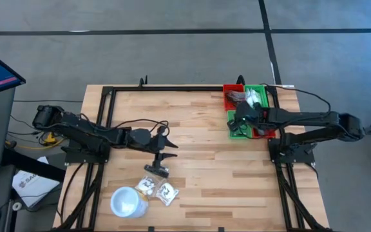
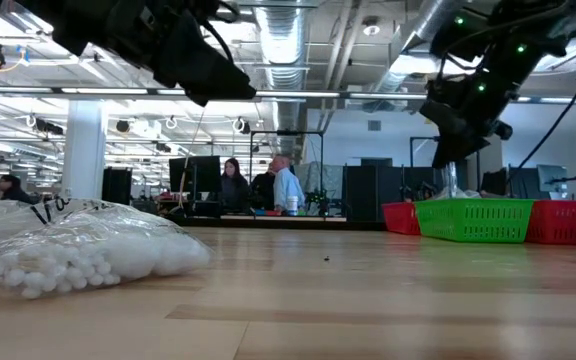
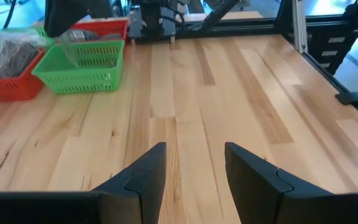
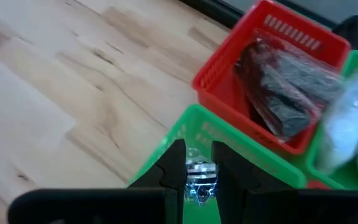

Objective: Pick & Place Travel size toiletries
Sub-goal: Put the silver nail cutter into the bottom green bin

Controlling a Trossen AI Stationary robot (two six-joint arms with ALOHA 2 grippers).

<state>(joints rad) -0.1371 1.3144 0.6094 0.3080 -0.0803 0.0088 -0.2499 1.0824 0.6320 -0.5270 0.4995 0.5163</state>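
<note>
Wooden table (image 1: 211, 154): red and green baskets (image 1: 247, 109) far corner; 2 sachets (image 1: 158, 189), white cup (image 1: 126, 202) near edge.

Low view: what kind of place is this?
Probably an open robotics lab or workshop: exposed ceiling ducts, rows of monitors behind the wooden table, people standing at workstations.

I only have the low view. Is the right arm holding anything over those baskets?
Observer: Yes. The right gripper has its fingers shut on a small clear sachet, just above the green basket.
Operator: What's in the red one?
Observer: A dark bagged packet lies inside the red basket.
Operator: And the left fingers?
Observer: The left gripper is open and empty, over bare table.
</note>
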